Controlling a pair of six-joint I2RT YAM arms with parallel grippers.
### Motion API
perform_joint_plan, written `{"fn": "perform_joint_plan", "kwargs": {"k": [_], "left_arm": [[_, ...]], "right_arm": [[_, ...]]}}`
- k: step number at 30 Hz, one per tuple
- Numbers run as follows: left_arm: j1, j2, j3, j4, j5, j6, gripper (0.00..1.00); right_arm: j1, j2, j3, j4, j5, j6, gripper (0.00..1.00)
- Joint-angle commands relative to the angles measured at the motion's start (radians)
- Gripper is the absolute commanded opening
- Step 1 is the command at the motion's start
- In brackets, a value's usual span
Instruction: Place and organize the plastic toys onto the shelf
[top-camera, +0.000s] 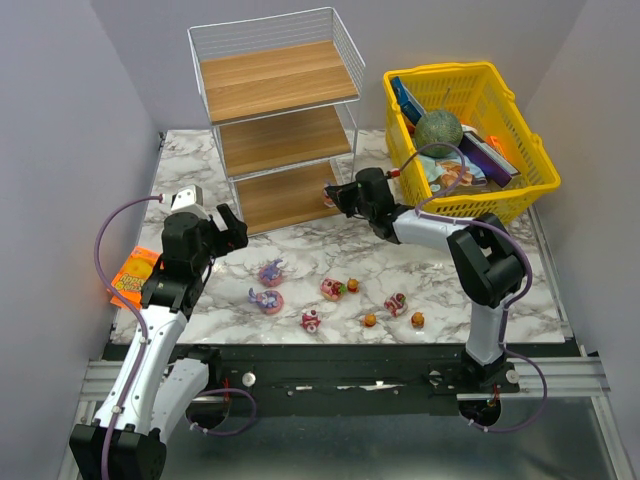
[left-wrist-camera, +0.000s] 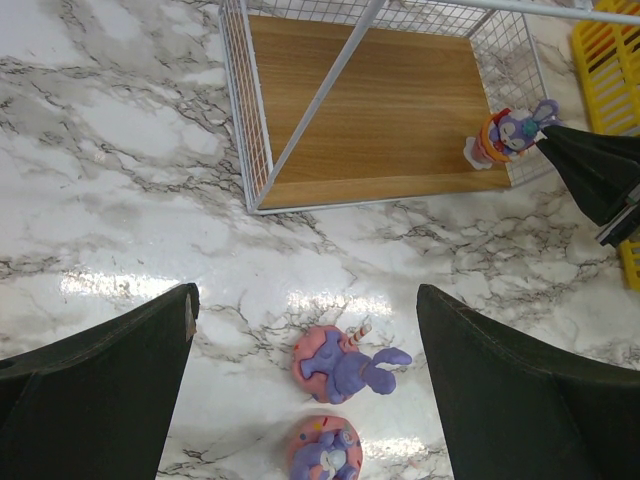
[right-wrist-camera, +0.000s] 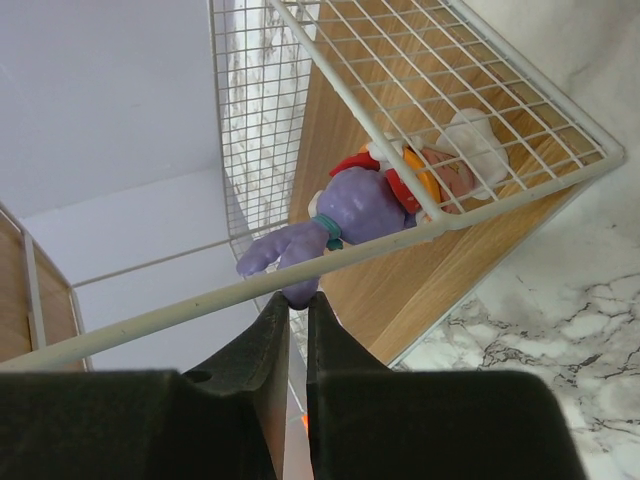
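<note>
While in the closed right pincer (right-wrist-camera: 298, 302), bunny toy (right-wrist-camera: 365, 205) aslant, ears toward it; left pincer (left-wrist-camera: 305, 297) agape.

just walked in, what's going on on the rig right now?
The right gripper is pinching a purple toy by one ear at the front right corner of the shelf, on its bottom board, where the toy seems to rest on the wood. The left gripper hangs open above two pink-purple toys on the marble table, touching neither. The other toys lie scattered on the table in front of the shelf.
</note>
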Motion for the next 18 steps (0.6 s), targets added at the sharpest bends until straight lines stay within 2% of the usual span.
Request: {"fn": "perform_joint_plan", "kwargs": {"k": [1, 7, 12, 18], "left_arm": [[-0.004, 0.0, -0.007, 0.01, -0.009, 0.014, 0.99], [-0.006, 0.0, -0.009, 0.01, -0.009, 0.014, 0.99], [-0.004, -0.001, -0.016, 0.011, -0.01, 0.011, 0.99], [-0.004, -0.007, -0.021, 0.011, -0.009, 0.01, 0.99]], "right_arm": [[-0.079, 0.019, -0.05, -0.05, 0.053, 0.082, 0.13], [-0.086, 0.013, -0.062, -0.024, 0.032, 0.051, 0.01], [-0.103, 0.012, -0.084, 0.051, -0.028, 0.0, 0.01], [-0.137, 0.022, -0.115, 0.14, -0.169, -0.026, 0.01]]}}
